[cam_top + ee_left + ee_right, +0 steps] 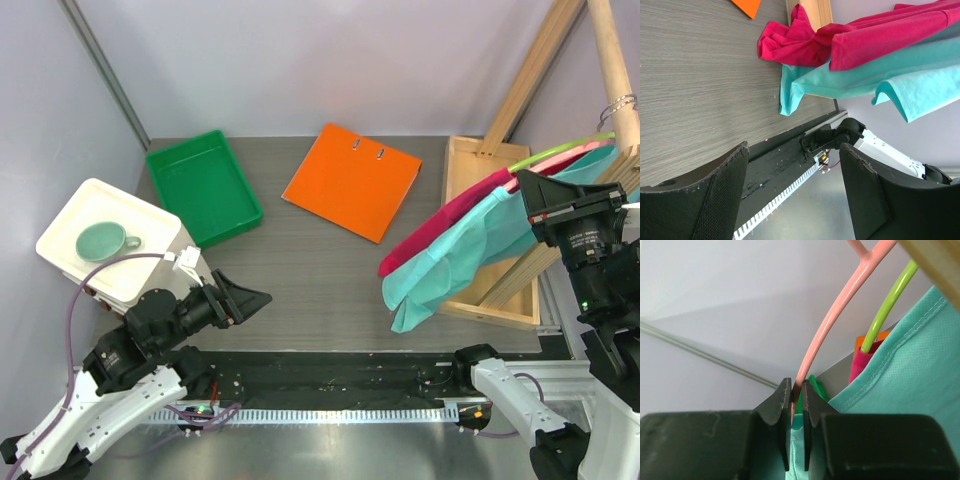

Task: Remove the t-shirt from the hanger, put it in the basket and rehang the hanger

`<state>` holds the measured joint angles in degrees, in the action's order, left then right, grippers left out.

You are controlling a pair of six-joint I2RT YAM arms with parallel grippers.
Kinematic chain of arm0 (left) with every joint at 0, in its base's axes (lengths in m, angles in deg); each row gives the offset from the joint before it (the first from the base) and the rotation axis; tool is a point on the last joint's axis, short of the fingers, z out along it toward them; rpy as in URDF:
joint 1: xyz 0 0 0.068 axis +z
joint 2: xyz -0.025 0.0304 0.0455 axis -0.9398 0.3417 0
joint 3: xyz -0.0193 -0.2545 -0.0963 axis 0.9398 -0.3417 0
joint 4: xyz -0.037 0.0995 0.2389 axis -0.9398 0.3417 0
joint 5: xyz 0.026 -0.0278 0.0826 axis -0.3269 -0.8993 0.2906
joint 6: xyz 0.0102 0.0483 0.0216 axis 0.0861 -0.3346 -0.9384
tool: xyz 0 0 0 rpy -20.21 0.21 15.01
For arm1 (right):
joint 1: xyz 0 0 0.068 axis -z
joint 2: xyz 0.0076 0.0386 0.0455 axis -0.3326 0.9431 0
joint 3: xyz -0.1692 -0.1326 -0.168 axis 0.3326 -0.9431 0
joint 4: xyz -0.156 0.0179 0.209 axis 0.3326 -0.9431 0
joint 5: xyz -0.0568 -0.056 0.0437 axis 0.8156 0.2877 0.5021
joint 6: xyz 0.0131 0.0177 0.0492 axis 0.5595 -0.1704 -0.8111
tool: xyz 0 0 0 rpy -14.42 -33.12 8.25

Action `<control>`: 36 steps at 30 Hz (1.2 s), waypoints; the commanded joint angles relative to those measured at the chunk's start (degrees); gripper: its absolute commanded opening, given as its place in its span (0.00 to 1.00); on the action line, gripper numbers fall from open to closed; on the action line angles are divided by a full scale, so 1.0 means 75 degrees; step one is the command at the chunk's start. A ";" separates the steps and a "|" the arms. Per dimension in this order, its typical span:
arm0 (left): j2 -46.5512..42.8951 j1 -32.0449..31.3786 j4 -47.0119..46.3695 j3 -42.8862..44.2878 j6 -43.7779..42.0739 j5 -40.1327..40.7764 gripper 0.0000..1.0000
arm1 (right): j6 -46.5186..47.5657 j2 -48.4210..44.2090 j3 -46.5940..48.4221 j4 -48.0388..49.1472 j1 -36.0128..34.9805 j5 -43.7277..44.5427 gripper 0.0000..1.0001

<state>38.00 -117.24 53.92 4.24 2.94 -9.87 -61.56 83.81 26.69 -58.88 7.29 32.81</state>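
Right wrist view: right gripper [796, 390] is pinching the pink hanger [831, 315]; teal t-shirt [910, 390] is hanging beside and below the gripper's fingers

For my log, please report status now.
Right gripper shut on pink hanger. Left gripper open, empty. Teal t-shirt not yet off. Red t-shirt hangs alongside.

My left arm is folded low by its base, and my left hand [252, 298] points out over the surface with its fingers spread wide. My right arm stands raised, the right hand [796, 390] pinched tight (fingertips nearly meeting) on the pink hanger [832, 315].
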 commanded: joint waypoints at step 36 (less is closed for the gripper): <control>0.3467 -0.1682 -0.5066 0.0940 -0.0807 -0.2133 0.89 | 0.0273 -0.2378 -0.3711 0.0781 0.0060 -0.3734 0.01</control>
<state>59.04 -123.54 27.71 4.35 2.24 -28.49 -53.28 64.51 0.49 -55.15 7.66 -1.71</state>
